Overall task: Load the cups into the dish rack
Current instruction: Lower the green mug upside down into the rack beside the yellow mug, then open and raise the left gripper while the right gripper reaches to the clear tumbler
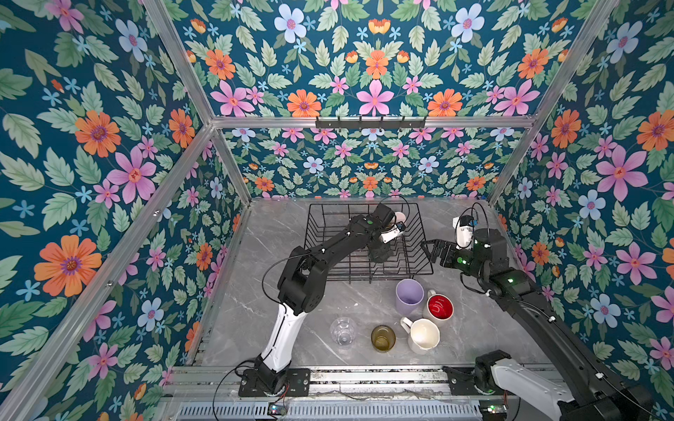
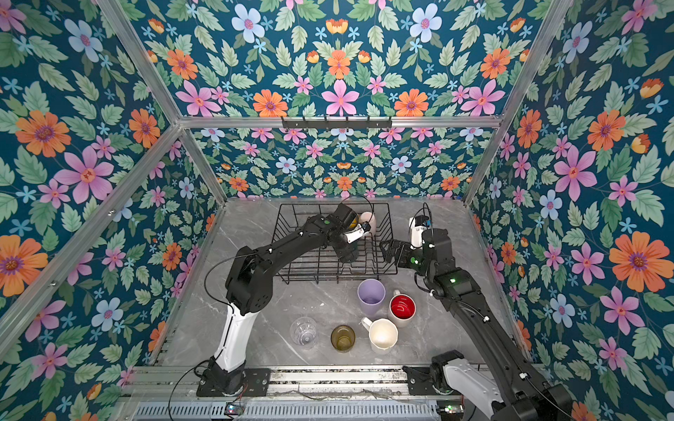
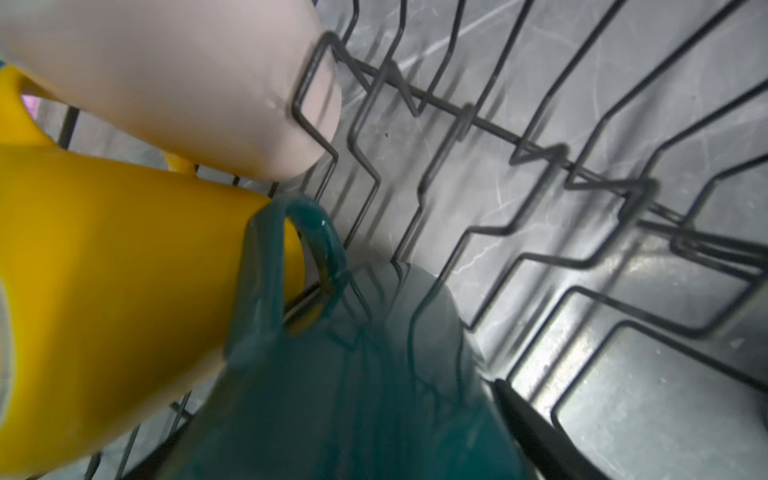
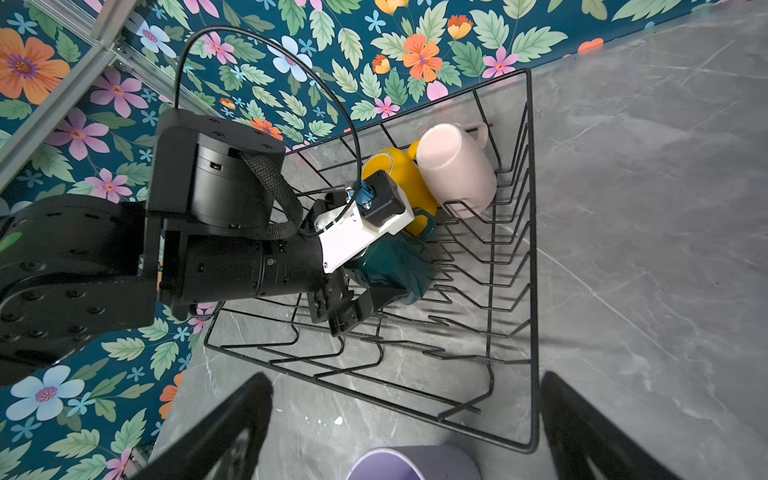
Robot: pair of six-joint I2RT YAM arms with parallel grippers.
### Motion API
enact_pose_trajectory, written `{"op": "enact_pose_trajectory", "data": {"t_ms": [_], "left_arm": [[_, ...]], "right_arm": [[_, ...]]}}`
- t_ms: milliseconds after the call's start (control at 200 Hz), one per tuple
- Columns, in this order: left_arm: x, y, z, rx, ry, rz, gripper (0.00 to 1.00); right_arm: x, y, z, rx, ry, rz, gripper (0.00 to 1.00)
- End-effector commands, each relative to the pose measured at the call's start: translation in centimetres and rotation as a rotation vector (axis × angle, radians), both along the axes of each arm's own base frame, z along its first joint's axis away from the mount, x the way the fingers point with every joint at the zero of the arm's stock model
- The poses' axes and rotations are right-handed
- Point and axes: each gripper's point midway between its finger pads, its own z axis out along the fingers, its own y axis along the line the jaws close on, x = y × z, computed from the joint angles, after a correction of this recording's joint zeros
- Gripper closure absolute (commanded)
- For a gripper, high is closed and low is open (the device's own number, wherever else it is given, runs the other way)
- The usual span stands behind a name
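Observation:
The black wire dish rack [image 1: 317, 233] [image 4: 532, 249] stands at the back of the table. Inside it lie a yellow mug [image 3: 104, 270] [image 4: 390, 166], a cream cup [image 3: 187, 83] [image 4: 457, 174] and a dark green mug [image 3: 353, 395] [image 4: 399, 266], tipped against the dividers. My left gripper [image 1: 379, 244] [image 4: 370, 278] reaches into the rack, its fingers open on either side of the green mug. My right gripper [image 1: 428, 251] [image 4: 407, 428] hangs open and empty by the rack's right front corner, above the lilac tumbler [image 1: 409, 296] [image 4: 415, 461].
In front of the rack stand a red-lined white mug [image 1: 439, 307], a white mug [image 1: 423, 335], an olive-amber glass [image 1: 383, 338] and a clear glass [image 1: 343, 331]. Flowered walls close in the table on three sides. The left arm crosses the rack's front left.

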Motion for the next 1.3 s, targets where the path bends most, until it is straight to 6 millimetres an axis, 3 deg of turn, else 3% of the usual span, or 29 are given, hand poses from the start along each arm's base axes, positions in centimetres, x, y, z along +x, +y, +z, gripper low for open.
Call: {"op": "enact_pose_trajectory", "data": {"t_ms": [0,205,390,640,870,1005,1100,1185,1295], "left_arm": [[-0.9,0.6,-0.8,0.037,0.034,-0.010,0.06],[-0.9,0.6,-0.5,0.030,0.029,-0.010,0.02],[-0.8,0.4,1.2,-0.012,-0.004,-0.005,0.01],[-0.3,0.2,5.5,-0.124,-0.099,0.022,0.00],[0.7,1.8,10.6,-0.281,-0.220,0.119,0.01],[1.2,4.0,14.2,-0.382,-0.325,0.215,0.01],[1.7,6.5,17.0,-0.474,-0.410,0.318,0.01],[2.0,9.9,18.9,-0.585,-0.461,0.432,0.01],[2.0,16.1,20.8,-0.767,-0.501,0.607,0.01]], "right_arm": [[0.2,0.0,0.7,0.006,-0.030,0.000,0.01],[0.2,-0.1,0.7,0.005,-0.029,-0.003,0.01],[0.1,-0.1,0.8,0.004,-0.030,-0.005,0.01],[0.0,-0.3,1.0,-0.003,-0.031,-0.007,0.01],[0.1,-0.4,1.2,-0.029,-0.028,-0.004,0.01],[0.1,-0.3,1.0,-0.059,-0.005,0.013,0.03],[-0.1,0.5,0.7,-0.080,0.023,0.059,0.06],[-0.7,2.3,0.5,-0.135,0.029,0.123,0.09],[-2.1,5.8,-0.1,-0.214,0.047,0.241,0.11]]}}
